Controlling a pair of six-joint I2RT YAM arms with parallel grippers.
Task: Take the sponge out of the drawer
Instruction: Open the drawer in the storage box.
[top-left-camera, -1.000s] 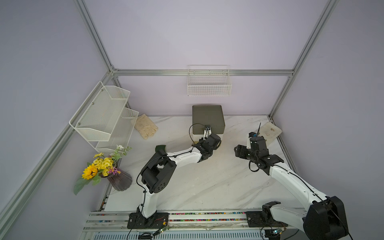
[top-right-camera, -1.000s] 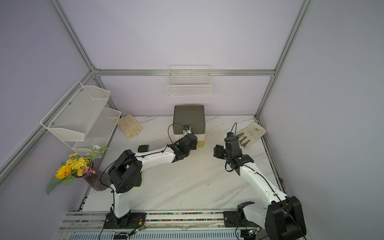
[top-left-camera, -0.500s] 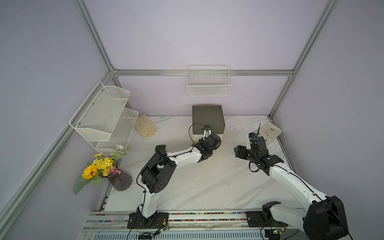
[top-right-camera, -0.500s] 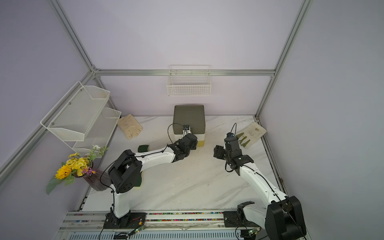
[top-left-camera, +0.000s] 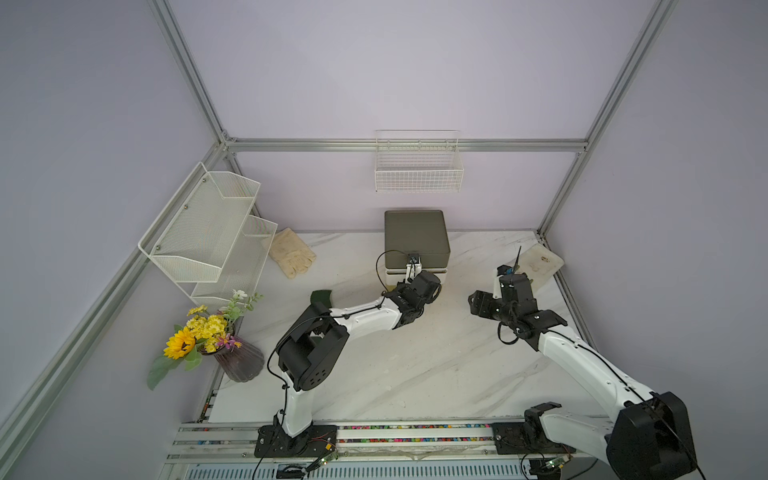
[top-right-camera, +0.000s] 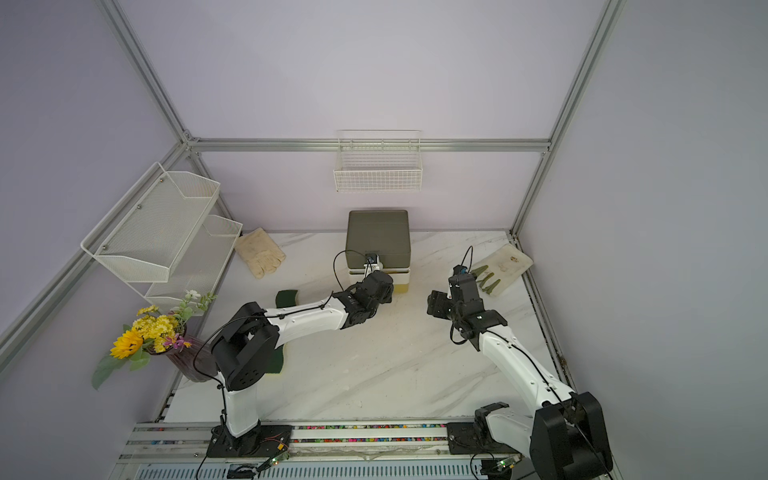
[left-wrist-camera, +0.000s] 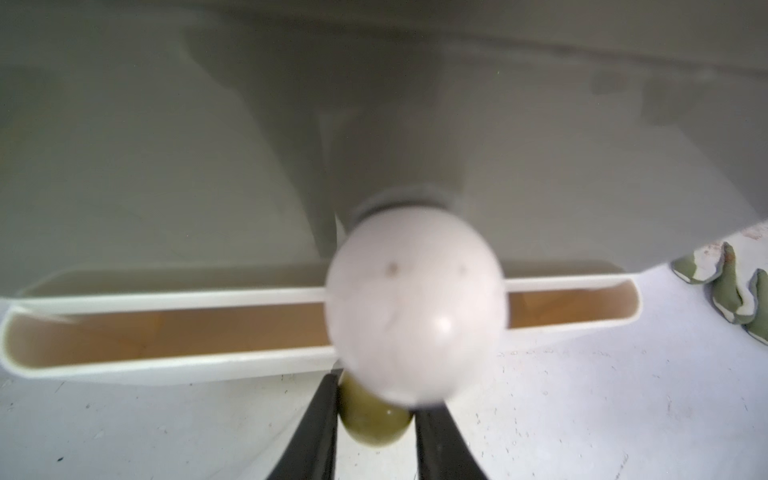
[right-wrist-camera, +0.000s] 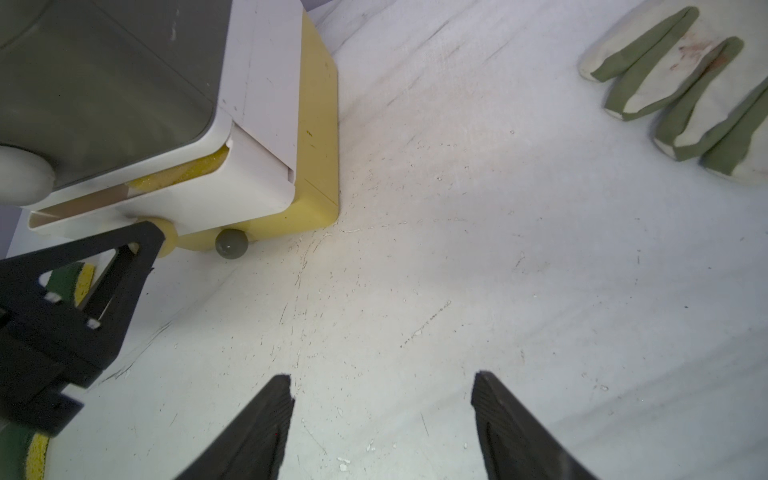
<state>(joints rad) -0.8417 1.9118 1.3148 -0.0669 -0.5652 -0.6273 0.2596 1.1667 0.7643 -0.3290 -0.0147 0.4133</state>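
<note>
A small drawer cabinet (top-left-camera: 415, 237) with a grey top stands at the back of the table. Its white middle drawer (right-wrist-camera: 257, 183) is pulled out a little. In the gap a strip of the yellow sponge (right-wrist-camera: 183, 170) shows in the right wrist view. My left gripper (left-wrist-camera: 376, 399) is shut on that drawer's yellowish knob (left-wrist-camera: 374, 424), just below the top drawer's white knob (left-wrist-camera: 415, 303). In both top views the left gripper (top-left-camera: 430, 283) (top-right-camera: 384, 283) sits against the cabinet front. My right gripper (right-wrist-camera: 382, 380) hangs open and empty over bare table, right of the cabinet (top-left-camera: 478, 305).
The yellow bottom drawer (right-wrist-camera: 320, 137) has a grey knob (right-wrist-camera: 230, 245). Two loose green-and-yellow sponges (top-right-camera: 286, 298) (top-right-camera: 276, 361) lie near the left arm. A cream glove (top-left-camera: 291, 257) lies back left, a green-fingered glove (right-wrist-camera: 685, 95) back right. Vase of flowers (top-left-camera: 232, 353), wire shelf (top-left-camera: 208, 232), wall basket (top-left-camera: 417, 170).
My left gripper's jaws have closed the last bit onto the yellowish knob. The left arm has shifted slightly toward the front in the top views, drawing the drawer out a little; the right arm has not.
</note>
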